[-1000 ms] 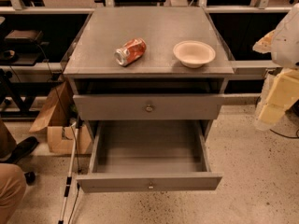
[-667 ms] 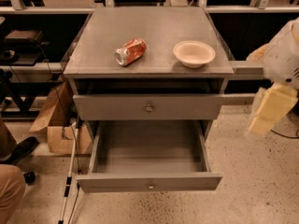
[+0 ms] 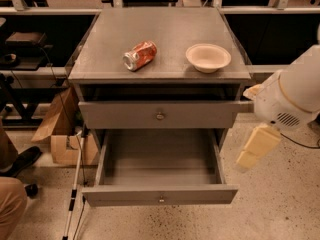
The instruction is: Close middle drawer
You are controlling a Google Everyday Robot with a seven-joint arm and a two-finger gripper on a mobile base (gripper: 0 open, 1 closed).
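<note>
Blurry cream two-finger gripper [image 3: 248, 156] is hanging R of the grey metal cabinet [image 3: 170, 29]. Its white robot arm [image 3: 292, 96] is running off R edge. Tan-trousered knee [image 3: 10, 204] is getting cropped bottom-L.

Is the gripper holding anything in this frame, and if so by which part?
Nothing is held. The gripper hangs in the air to the right of the open middle drawer, apart from it and its knob.

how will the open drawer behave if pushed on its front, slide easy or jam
The drawer looks empty, so it is probably light and easy to slide. It looks like rigid metal, unlikely to flex; pushing near the knob should limit skewing. The claw hangs to its right, off it.
</note>
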